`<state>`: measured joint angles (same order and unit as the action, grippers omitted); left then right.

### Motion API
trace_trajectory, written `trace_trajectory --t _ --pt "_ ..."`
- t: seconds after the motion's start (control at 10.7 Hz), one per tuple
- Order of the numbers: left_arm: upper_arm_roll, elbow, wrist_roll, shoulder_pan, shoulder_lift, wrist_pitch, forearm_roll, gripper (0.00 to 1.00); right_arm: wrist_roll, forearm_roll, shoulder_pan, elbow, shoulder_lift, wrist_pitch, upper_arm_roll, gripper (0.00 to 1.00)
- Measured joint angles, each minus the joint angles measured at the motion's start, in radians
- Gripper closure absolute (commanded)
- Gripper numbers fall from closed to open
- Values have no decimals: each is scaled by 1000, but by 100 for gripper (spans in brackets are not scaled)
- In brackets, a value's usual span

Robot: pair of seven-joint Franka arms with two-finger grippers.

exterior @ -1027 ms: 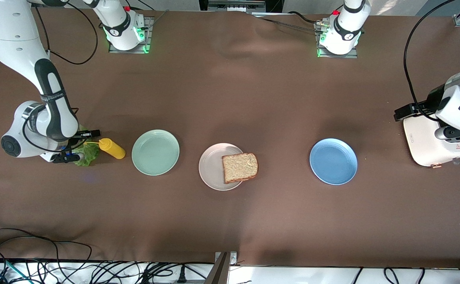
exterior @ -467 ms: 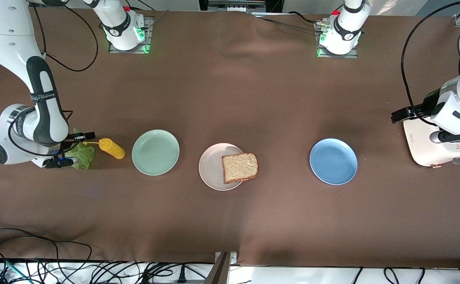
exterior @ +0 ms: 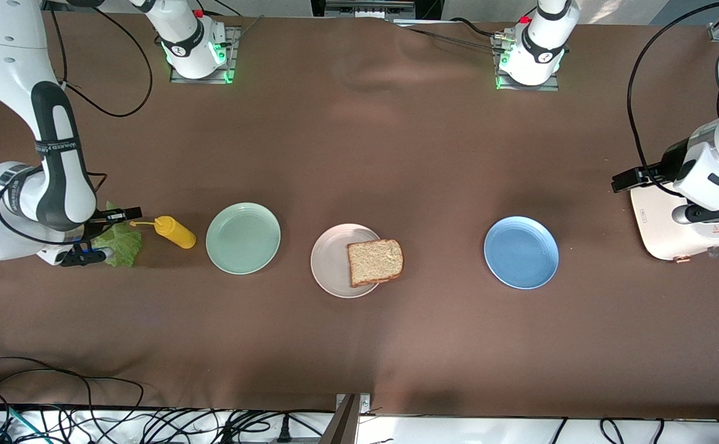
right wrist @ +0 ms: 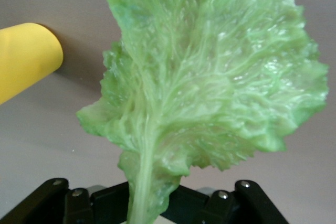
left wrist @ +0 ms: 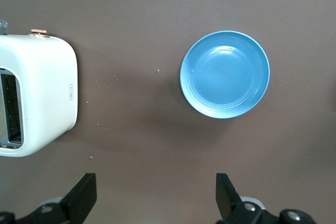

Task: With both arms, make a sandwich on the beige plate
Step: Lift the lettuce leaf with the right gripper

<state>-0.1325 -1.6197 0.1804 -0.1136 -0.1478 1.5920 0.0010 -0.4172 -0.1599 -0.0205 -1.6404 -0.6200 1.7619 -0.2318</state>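
Right gripper (right wrist: 152,203) is clamped on the lettuce (right wrist: 210,77) stem beside the mustard bottle (exterior: 174,232). It should carry the leaf level to the bread (exterior: 375,262) on the beige plate (exterior: 328,262) — centred, no dragging. Left gripper (left wrist: 155,203) waits over the toaster (left wrist: 37,100) — jaws apart.

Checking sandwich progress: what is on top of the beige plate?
One bread slice lies on the beige plate, overhanging its rim. No lettuce shows on it; anything under the slice is covered.
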Motion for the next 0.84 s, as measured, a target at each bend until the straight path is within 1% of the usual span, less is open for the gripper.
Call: trace_trajectory --t 0.28,0.47,0.65,0.84 --pt "-1 0 0 3 0 0 0 0 5 63 0 4 59 -112 -17 100" --pt "-2 0 0 10 0 0 0 0 -16 86 2 19 77 -158 -54 100" --pt "-3 0 0 10 -1 0 0 0 -25 93 4 92 84 -218 -63 100" --pt "-3 0 0 10 -1 0 0 0 -25 93 -9 159 89 -240 -57 100"
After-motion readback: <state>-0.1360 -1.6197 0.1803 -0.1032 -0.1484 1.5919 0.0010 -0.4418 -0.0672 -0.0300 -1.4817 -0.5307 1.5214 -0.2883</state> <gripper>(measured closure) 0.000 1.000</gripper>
